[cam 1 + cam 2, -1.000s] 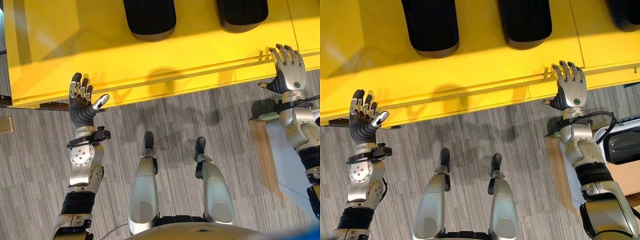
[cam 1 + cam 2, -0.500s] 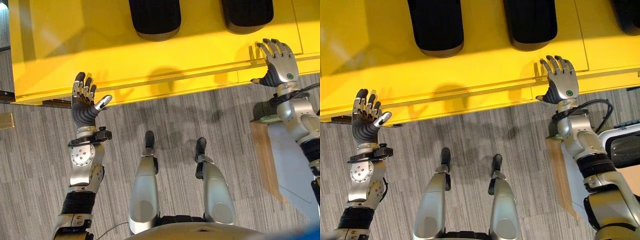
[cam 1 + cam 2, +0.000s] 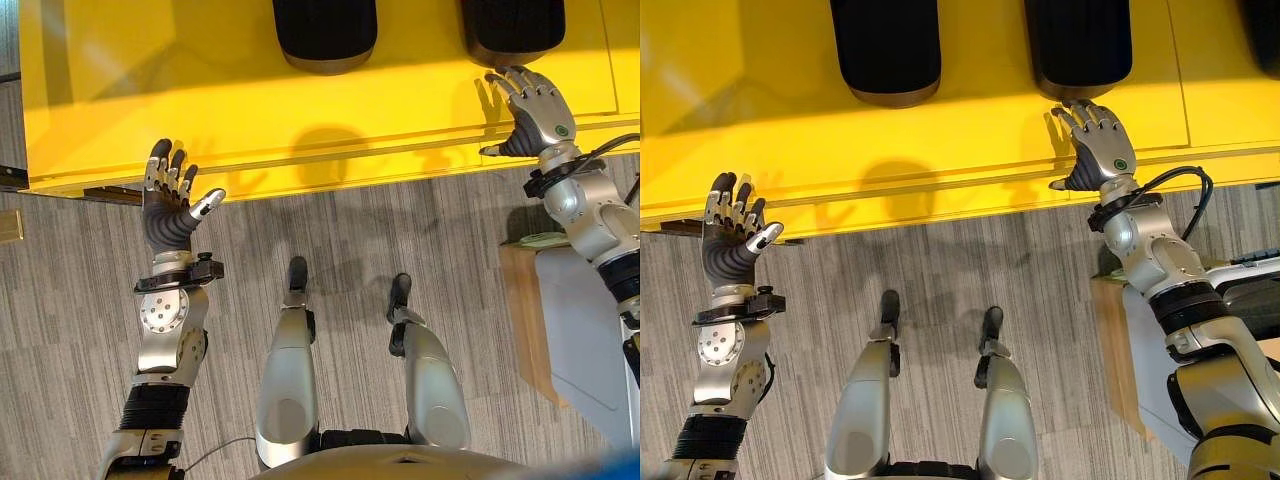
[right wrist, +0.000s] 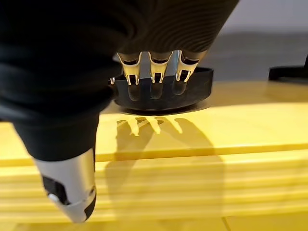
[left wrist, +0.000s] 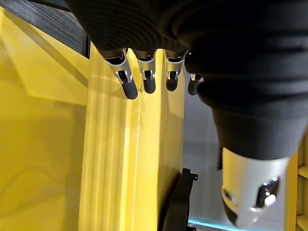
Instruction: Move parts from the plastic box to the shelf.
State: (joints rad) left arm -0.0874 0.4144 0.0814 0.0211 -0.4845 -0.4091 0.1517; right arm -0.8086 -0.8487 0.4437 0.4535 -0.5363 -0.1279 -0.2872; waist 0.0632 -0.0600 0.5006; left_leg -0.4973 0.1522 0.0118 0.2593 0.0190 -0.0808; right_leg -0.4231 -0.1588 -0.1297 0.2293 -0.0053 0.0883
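Right hand [image 3: 1100, 150] is over the yellow shelf [image 3: 200, 90], fingers straight and spread, thumb out to the side, nothing in it. Its fingertips [image 4: 153, 89] point at a black part [image 3: 1080, 45] lying on the shelf just past them; from the right wrist view the tips are close to the part's near rim [image 4: 192, 94], can't tell if they touch it. A second black part [image 3: 885, 50] lies on the same shelf, well off to the thumb side of that hand and apart from the first. Left hand [image 3: 165, 205] is raised at the shelf's front edge, fingers straight and close together, thumb sticking out to the side, empty. In the left wrist view its fingers [image 5: 144, 77] hang above the yellow shelf surface with the edge running below them, not touching anything. The yellow shelf lies palm-side of both hands. A white and wood stand [image 3: 560, 330] is beside the right forearm, back from the fingers. The plastic box can't be made out.
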